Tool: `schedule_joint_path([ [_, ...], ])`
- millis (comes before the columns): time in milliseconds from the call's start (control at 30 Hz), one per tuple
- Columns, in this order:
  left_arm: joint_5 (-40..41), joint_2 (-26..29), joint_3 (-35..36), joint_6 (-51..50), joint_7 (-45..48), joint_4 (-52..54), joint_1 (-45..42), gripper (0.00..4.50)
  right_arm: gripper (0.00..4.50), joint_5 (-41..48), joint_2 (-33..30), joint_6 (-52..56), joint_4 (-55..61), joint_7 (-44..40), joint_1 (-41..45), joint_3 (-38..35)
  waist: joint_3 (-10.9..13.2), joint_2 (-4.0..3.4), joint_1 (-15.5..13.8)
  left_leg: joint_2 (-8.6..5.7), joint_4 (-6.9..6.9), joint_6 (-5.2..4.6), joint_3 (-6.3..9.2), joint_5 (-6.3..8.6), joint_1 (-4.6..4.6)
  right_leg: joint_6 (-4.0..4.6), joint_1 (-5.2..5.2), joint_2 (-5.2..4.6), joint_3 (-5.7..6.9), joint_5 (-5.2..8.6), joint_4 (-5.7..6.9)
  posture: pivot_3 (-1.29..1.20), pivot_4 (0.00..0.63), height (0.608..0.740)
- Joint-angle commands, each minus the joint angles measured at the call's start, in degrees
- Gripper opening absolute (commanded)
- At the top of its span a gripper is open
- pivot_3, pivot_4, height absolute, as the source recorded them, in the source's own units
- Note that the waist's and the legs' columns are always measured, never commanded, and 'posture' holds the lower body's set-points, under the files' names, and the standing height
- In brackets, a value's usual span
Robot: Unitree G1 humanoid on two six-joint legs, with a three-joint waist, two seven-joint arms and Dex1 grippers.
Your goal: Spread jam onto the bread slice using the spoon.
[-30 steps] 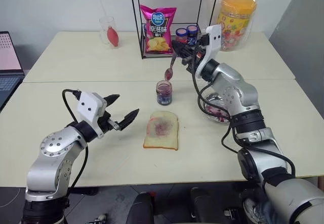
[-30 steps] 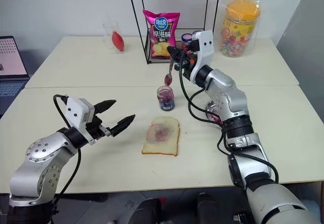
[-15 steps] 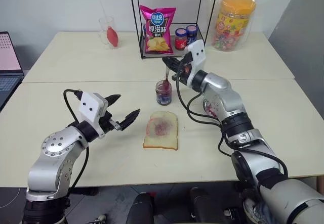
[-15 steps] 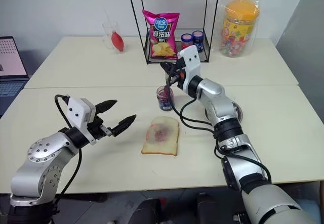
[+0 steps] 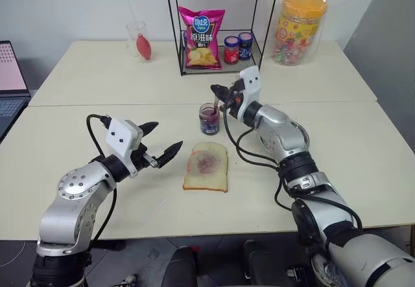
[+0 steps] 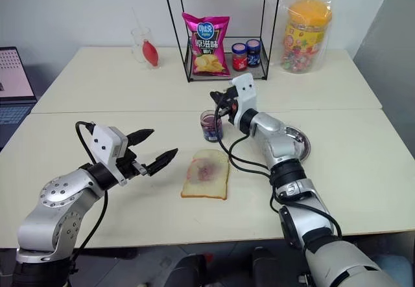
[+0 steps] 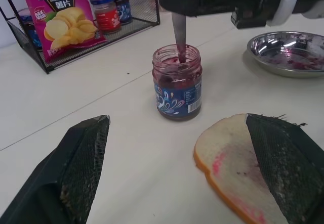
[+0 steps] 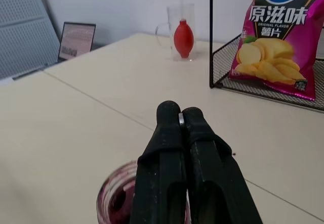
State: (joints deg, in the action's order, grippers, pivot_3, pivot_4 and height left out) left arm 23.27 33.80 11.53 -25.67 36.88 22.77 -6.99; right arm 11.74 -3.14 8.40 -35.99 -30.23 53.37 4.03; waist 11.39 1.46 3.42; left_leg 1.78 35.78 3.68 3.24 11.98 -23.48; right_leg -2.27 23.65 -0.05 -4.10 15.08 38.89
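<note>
My right tool (image 5: 216, 91) is clamped on the spoon (image 7: 178, 37), whose bowl dips into the jam (image 7: 174, 63) inside the open jar (image 5: 209, 118). My left tool (image 5: 162, 141) hangs with fingers spread wide, empty, beside the bread slice (image 5: 207, 166), which lies flat on the counter (image 5: 130, 80) just in front of the jar.

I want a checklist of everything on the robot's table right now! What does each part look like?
Surface: pale table, bare near the bread.
Job's things: spoon dipped in the open jam jar; bread slice with a jam smear.
Clutter: steel dish, chips bag, two small jars, candy tub, glass.
Grippers: left gripper open, empty; right gripper shut on spoon.
Cables: black, on both arms.
Surroundings: laptop, wall.
</note>
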Motion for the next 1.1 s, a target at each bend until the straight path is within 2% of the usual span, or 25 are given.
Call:
schedule_joint_path([
  [33, -0.3, 0.6, 0.1, 1.2, -0.1, 1.3, -0.7, 4.50, 0.03, -1.3, 0.4, -2.1, 2.3, -1.3, 0.1, 0.7, 0.0, 0.00, 0.0, 0.00, 0.00, 0.00, -0.01, 0.00, 0.00, 0.00, 0.00, 0.00, -0.01, 0.00, 0.00, 0.00, 0.150, 0.740],
  [267, -0.6, 0.7, -0.1, 1.4, 0.3, 1.0, -0.9, 4.50, 0.03, 1.9, 2.0, 3.5, 3.9, -1.4, 0.4, -2.0, 0.0, 0.00, 0.0, 0.00, 0.02, 0.00, 0.01, 0.00, 0.00, 0.00, 0.00, 0.00, 0.00, 0.00, 0.03, 0.00, 0.150, 0.740],
  [400, -0.8, 0.5, -0.4, 1.5, 0.3, 0.8, -1.3, 4.50, 0.03, 6.7, 3.3, 10.4, 5.2, 0.9, 1.6, -6.4, 0.0, 0.00, 0.0, 0.00, 0.02, 0.00, 0.02, 0.00, 0.00, 0.03, 0.00, 0.00, 0.01, -0.02, 0.03, 0.00, 0.150, 0.740],
  [833, -1.2, 0.3, -1.1, 1.8, 0.1, -0.2, -2.2, 4.50, 0.03, 15.1, 4.3, 20.9, 5.3, 8.3, 5.0, -16.3, 0.0, 0.00, 0.0, 0.00, 0.01, 0.00, 0.01, 0.00, 0.00, 0.02, 0.00, 0.01, 0.02, -0.01, 0.03, 0.00, 0.150, 0.740],
  [1100, -1.2, 0.2, -1.3, 2.0, 0.1, -0.7, -2.6, 4.50, 0.03, 17.3, 4.4, 23.2, 6.0, 10.4, 5.4, -18.2, 0.0, 0.00, 0.0, 0.00, 0.00, 0.00, 0.01, 0.00, 0.00, 0.01, 0.00, 0.01, 0.01, -0.01, 0.02, 0.00, 0.150, 0.740],
])
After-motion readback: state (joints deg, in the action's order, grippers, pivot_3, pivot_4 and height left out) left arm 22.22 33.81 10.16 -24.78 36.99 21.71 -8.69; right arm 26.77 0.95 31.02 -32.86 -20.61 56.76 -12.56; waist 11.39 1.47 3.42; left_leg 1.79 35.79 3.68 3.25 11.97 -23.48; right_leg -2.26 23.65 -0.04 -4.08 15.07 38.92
